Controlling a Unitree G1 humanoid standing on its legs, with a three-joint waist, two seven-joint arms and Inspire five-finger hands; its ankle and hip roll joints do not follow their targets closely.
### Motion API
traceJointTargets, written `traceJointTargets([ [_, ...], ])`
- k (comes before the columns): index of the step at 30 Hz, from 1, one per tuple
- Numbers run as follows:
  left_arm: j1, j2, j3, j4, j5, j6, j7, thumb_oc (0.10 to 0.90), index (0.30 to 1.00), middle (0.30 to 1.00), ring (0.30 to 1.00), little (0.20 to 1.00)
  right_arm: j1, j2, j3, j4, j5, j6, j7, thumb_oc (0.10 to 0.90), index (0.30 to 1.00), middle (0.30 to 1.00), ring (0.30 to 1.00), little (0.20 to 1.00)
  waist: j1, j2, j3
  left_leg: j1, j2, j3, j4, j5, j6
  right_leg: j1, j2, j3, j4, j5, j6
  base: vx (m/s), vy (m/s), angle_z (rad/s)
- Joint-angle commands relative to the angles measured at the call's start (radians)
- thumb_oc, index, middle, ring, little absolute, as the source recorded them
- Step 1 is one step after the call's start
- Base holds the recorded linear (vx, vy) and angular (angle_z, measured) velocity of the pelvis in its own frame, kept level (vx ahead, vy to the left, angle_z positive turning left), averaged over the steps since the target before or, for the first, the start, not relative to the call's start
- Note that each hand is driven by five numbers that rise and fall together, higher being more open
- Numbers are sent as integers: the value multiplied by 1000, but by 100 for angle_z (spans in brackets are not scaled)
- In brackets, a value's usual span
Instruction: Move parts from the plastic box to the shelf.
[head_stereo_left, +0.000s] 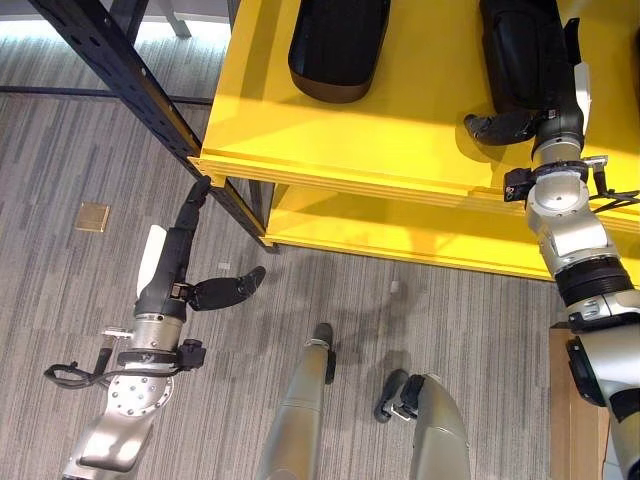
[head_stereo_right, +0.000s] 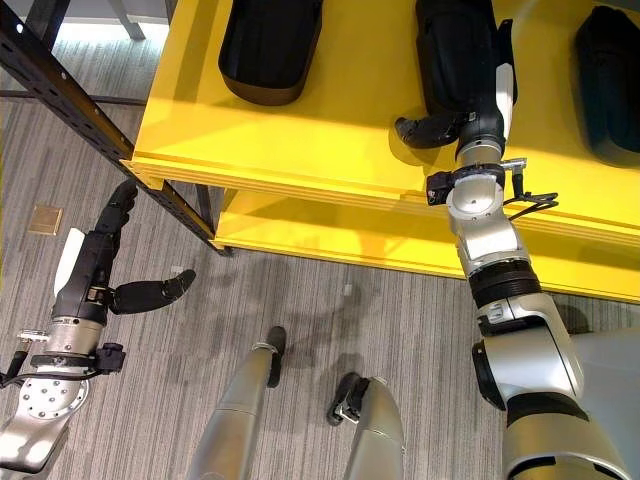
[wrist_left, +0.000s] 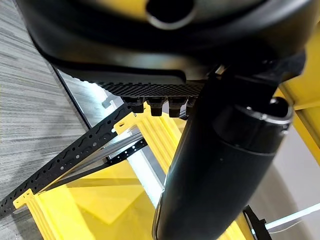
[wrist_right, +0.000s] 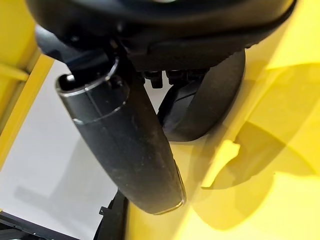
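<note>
The yellow shelf (head_stereo_left: 400, 130) carries three black moulded parts lying flat: one at the left (head_stereo_left: 338, 45), one in the middle (head_stereo_right: 455, 45) and one at the right edge (head_stereo_right: 610, 70). My right hand (head_stereo_right: 485, 105) is up on the shelf at the near end of the middle part. Its fingers lie straight along that part, and its thumb (head_stereo_right: 430, 128) is spread away to the left over bare shelf. My left hand (head_stereo_left: 170, 265) is held level over the floor at the left, open and holding nothing. Its fingers point toward the shelf's front corner.
A dark perforated rack post (head_stereo_left: 110, 70) runs diagonally down to the shelf corner. A lower yellow shelf (head_stereo_left: 400, 235) sits under the top one. A small brown plate (head_stereo_left: 92, 217) lies in the grey carpet, and a wooden edge (head_stereo_left: 575, 400) shows at the lower right.
</note>
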Motion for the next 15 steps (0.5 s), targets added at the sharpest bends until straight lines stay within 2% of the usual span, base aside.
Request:
traceJointTargets([
  [1, -9, 25, 42, -101, -22, -109, 42, 900, 1000, 1000, 1000, 1000, -155, -40, 18, 10, 32, -90, -39, 900, 1000, 1000, 1000, 1000, -4, 7, -64, 21, 22, -29, 1, -100, 4, -17, 11, 73, -90, 92, 50, 0, 0, 0],
  [15, -3, 21, 50, -97, -31, -109, 44, 900, 1000, 1000, 1000, 1000, -147, -1, 23, 56, 64, -85, -27, 900, 1000, 1000, 1000, 1000, 0, 11, -63, 8, 19, -32, 11, -103, 4, -28, 11, 72, -82, 88, 47, 0, 0, 0],
])
